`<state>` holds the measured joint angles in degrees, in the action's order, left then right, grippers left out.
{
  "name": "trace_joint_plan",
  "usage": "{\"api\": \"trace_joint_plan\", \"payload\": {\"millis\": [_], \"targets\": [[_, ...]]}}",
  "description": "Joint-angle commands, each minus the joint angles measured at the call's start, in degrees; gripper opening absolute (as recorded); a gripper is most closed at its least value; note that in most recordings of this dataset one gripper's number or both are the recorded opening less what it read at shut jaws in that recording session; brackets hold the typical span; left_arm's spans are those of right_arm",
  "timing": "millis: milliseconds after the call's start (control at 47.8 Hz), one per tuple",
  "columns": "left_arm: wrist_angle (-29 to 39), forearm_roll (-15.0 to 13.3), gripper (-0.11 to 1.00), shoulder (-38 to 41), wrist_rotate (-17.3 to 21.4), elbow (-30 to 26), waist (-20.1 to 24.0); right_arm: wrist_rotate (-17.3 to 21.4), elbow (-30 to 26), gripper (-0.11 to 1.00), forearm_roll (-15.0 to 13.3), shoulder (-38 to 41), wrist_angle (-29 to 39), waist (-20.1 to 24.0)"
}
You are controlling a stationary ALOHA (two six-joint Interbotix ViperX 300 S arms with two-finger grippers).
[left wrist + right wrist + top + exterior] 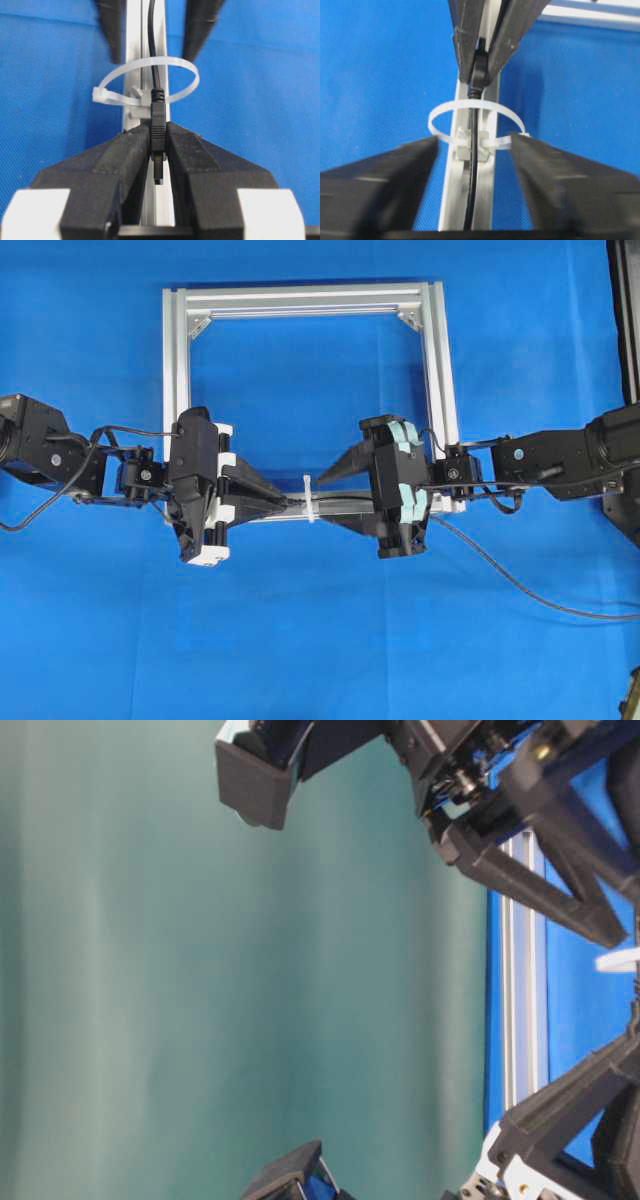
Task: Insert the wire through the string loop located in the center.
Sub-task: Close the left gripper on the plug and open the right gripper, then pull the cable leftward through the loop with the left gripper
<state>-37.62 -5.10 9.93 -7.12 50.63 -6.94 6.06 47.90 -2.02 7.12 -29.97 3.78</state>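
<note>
The wire (158, 125) is a thin black cable ending in a small dark plug. It runs along the frame's front bar and passes through the string loop (185, 67), a white tie standing on that bar. My left gripper (158, 132) is shut on the plug, just left of the string loop (309, 498). My right gripper (475, 142) is open, with one finger on each side of the bar and nothing between them but the wire (476, 165), which it does not touch. The cable (520, 585) trails off right across the cloth.
The square aluminium frame (180, 360) lies flat on the blue cloth, with silver corner brackets at its far corners. Both arms reach in from the sides and meet over its front bar (450, 200). A dark stand (625, 320) is at the right edge.
</note>
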Motion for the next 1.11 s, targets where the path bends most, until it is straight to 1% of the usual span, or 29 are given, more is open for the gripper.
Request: {"api": "trace_joint_plan", "payload": {"millis": [0,84,126,167,251,460,628,795,983,1088], "targets": [[-0.26,0.09,0.08,-0.79,0.0,-0.7,-0.09,0.09,-0.53,0.63,0.09,-0.7,-0.35,-0.09],[-0.26,0.09,0.08,-0.79,0.0,-0.7,-0.09,0.09,-0.53,0.87,0.09,-0.7,-0.35,-0.09],[-0.18,0.09,0.08,-0.79,0.0,-0.7,-0.09,0.09,-0.53,0.94,0.18,-0.7,-0.18,-0.09],[-0.18,0.09,0.08,-0.79,0.18,-0.7,-0.09,0.09,-0.62,0.97,0.18,-0.7,-0.18,-0.09],[-0.18,0.09,0.08,-0.79,0.18,-0.7,-0.09,0.09,-0.62,0.95,0.18,-0.7,-0.18,-0.09],[-0.26,0.09,0.08,-1.23,0.18,-0.53,-0.09,0.09,-0.53,0.96,0.26,-0.7,-0.18,-0.09],[-0.18,0.09,0.08,-3.78,0.18,1.67,-0.09,0.09,-0.53,0.96,0.26,-0.7,-0.18,-0.09],[-0.44,0.09,0.08,-7.65,0.18,6.15,-0.35,0.09,-0.44,0.96,0.26,-0.88,-0.18,-0.09],[-0.62,0.09,0.08,-14.24,0.0,14.06,-1.76,0.09,-0.35,0.96,0.26,-1.05,-0.09,0.0],[-0.62,0.09,0.08,-17.93,-0.09,17.58,-2.37,0.09,-0.35,0.96,0.18,-1.05,-0.09,-0.09]]}}
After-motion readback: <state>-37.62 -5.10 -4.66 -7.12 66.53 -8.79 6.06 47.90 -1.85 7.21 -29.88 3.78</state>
